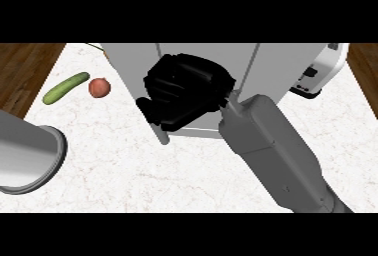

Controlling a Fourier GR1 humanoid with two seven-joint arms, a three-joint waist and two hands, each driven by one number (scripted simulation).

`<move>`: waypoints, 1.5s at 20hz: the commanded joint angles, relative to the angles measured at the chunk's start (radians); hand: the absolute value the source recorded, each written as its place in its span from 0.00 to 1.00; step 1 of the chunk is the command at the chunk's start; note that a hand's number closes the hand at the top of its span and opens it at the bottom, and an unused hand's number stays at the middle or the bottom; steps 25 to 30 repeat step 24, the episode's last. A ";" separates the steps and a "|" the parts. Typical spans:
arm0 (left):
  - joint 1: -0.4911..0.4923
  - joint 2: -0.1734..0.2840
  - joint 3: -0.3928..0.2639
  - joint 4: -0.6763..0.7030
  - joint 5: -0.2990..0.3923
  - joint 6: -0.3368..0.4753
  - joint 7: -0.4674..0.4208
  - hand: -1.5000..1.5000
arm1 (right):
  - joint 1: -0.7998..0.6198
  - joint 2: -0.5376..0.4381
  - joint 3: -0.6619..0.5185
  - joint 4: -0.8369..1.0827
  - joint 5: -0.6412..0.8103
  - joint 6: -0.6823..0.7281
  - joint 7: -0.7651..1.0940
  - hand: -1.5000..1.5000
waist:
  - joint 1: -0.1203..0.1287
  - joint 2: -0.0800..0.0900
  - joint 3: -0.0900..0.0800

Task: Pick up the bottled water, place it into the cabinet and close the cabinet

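White marble-patterned counter [148, 175] fills most of view; wooden floor [22, 75] shows past its left edge and again at far right; green cucumber [65, 88] lies tilted near counter's upper left; reddish round vegetable, possibly potato [100, 87], sits just beside cucumber on its right, apart from it; white appliance with dark parts [321, 70] stands at upper right, partly cut off.

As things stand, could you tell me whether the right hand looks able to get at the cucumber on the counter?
Probably not right away. The right hand is up at the cabinet, while the cucumber lies far off to the left beside the red vegetable, though the counter between looks unobstructed.
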 commanded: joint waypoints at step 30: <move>-0.143 -0.095 -0.021 -0.005 -0.078 -0.030 0.109 0.00 | -0.239 -0.065 -0.173 0.229 0.282 -0.017 -0.298 0.00 | -0.009 0.011 0.000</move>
